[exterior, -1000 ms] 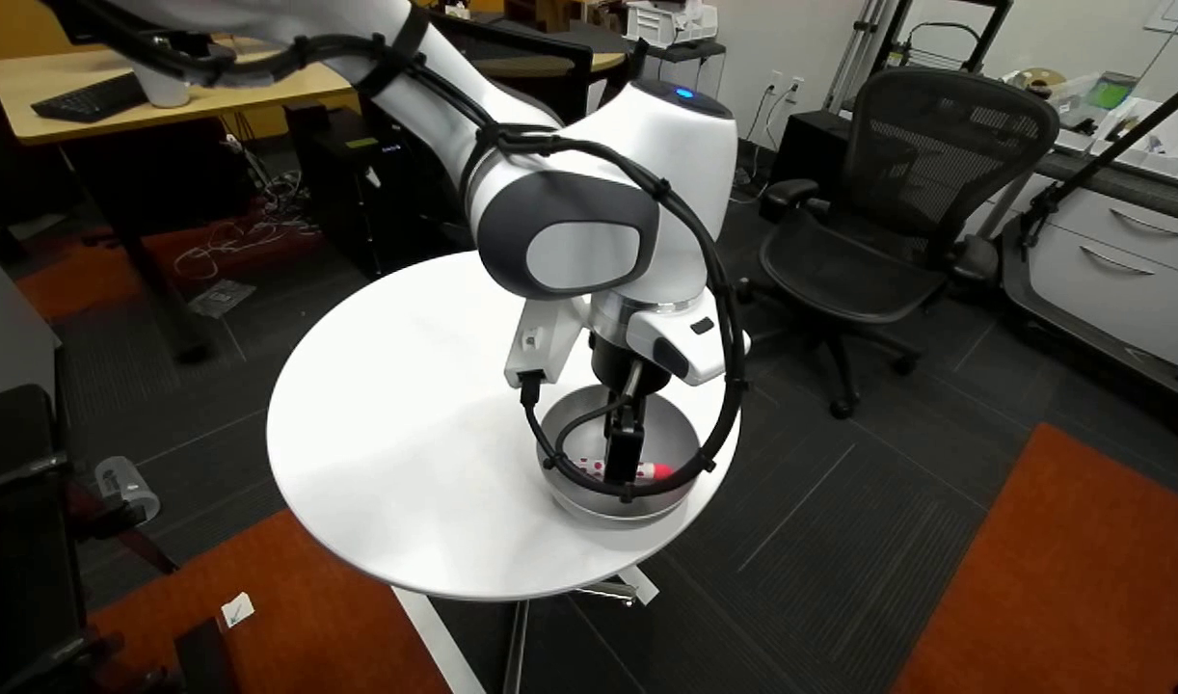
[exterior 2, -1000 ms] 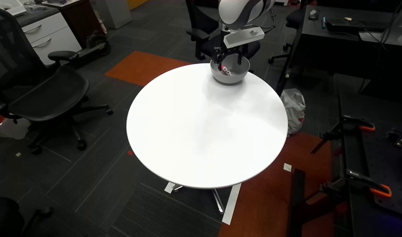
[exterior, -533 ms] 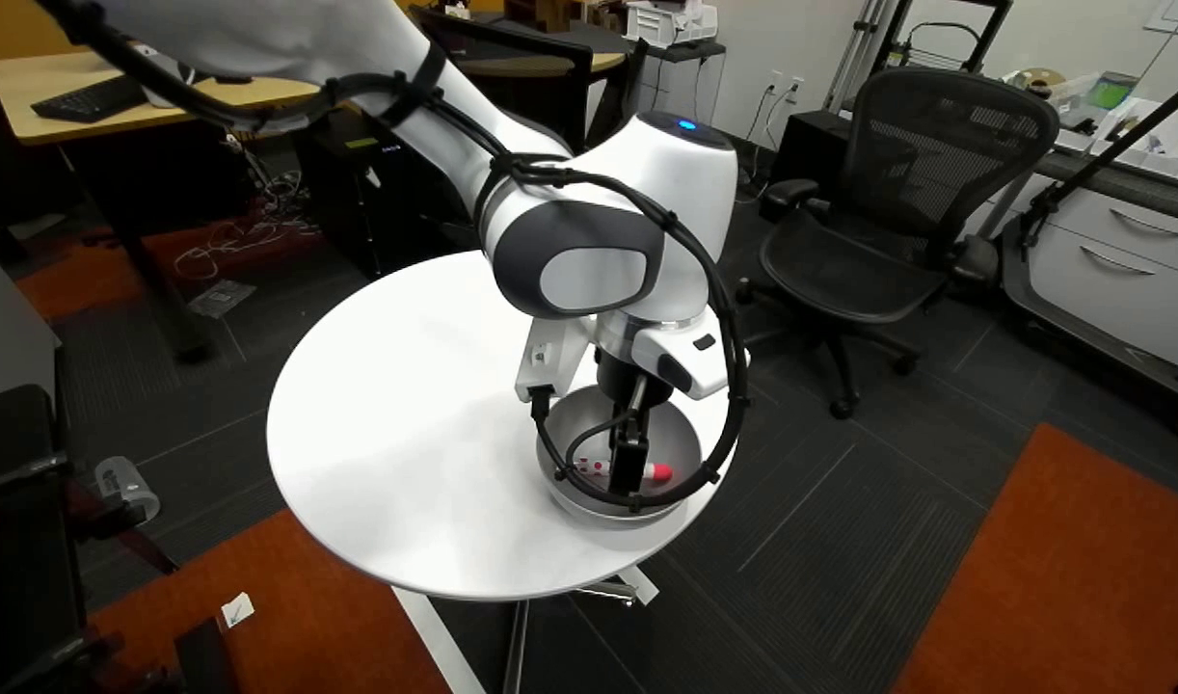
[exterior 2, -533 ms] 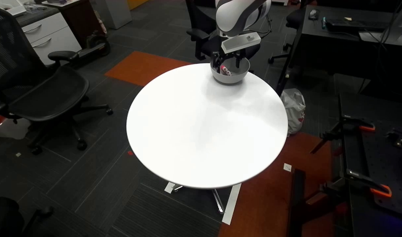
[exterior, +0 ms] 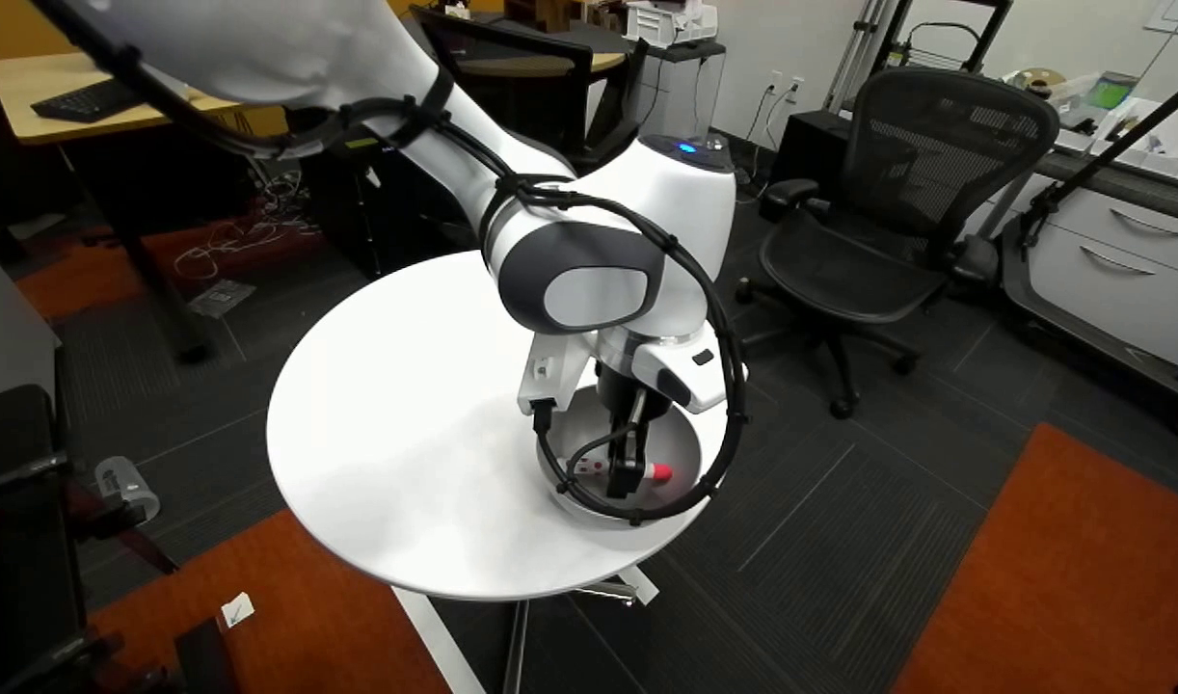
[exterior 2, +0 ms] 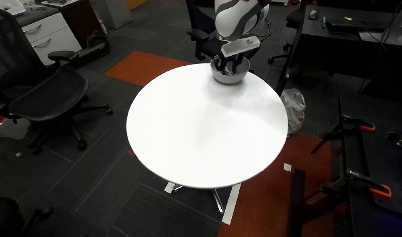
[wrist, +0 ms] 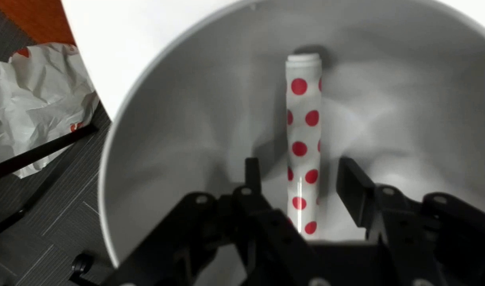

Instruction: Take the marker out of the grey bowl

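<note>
The marker (wrist: 304,131), white with red dots, lies inside the grey bowl (wrist: 179,119). Its red tip (exterior: 659,472) shows in an exterior view, while the wrist view hides that end behind the gripper. My gripper (wrist: 299,172) reaches down into the bowl, with one finger on each side of the marker. The jaws are partly drawn together, and a gap shows between the marker and each of the fingers (wrist: 353,190). In an exterior view the gripper (exterior 2: 227,70) is below the bowl's rim and covers part of the marker.
The bowl stands near the edge of a round white table (exterior 2: 204,131). A black cable loop (exterior: 729,414) hangs from the arm around the bowl's near side. Beyond the table are a mesh office chair (exterior: 907,193) and a white plastic bag (wrist: 40,99) on the floor.
My gripper has come down deeper into the bowl, and its fingers have moved closer together around the marker. Bowl and marker look unmoved.
</note>
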Controlling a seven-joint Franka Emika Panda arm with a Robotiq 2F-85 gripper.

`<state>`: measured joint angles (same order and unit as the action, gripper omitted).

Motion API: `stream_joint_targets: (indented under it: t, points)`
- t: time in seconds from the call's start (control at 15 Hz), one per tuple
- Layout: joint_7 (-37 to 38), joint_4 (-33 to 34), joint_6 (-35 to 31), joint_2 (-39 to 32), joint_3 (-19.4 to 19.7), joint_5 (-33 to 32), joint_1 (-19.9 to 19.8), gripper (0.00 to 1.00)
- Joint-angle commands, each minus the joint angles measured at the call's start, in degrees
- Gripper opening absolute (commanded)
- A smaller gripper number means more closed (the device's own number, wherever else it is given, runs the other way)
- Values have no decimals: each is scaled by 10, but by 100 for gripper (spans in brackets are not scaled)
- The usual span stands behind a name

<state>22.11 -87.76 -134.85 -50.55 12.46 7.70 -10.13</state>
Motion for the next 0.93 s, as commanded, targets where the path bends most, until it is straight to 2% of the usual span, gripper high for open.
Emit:
stream_joint_targets:
  t: [0.0,0.2,0.47,0.87]
  points:
    - [22,15,15,-5,11,-6,7,23]
    - [22,13,14,0,14,-7,8,1]
    - [23,-20,4,44,20,-7,15,5]
    - [21,-96,9,170,28,-24,34,5]
